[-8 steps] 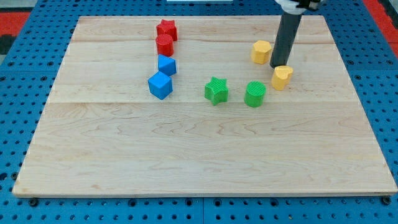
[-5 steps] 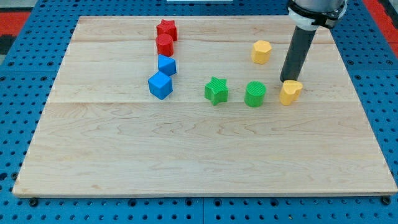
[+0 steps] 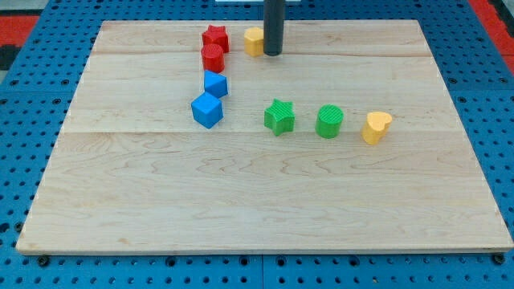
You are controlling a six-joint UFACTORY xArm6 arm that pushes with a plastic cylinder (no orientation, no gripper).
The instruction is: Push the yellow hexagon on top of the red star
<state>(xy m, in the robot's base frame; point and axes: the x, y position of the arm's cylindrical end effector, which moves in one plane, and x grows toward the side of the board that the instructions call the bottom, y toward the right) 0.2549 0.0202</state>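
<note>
Yellow hexagon (image 3: 254, 40) sits near the red star (image 3: 214, 38), my tip (image 3: 273, 54) touching its right side. Light and rigid, I judge; it should slide if pushed squarely.

1. Yellow hexagon (image 3: 254, 40): small yellow block lying flat near the board's top edge, partly hidden on its right side by my rod.
2. Red star (image 3: 214, 38): small red star-shaped block lying flat on the board, just left of the hexagon; a narrow gap shows between them, so they are not touching.
</note>
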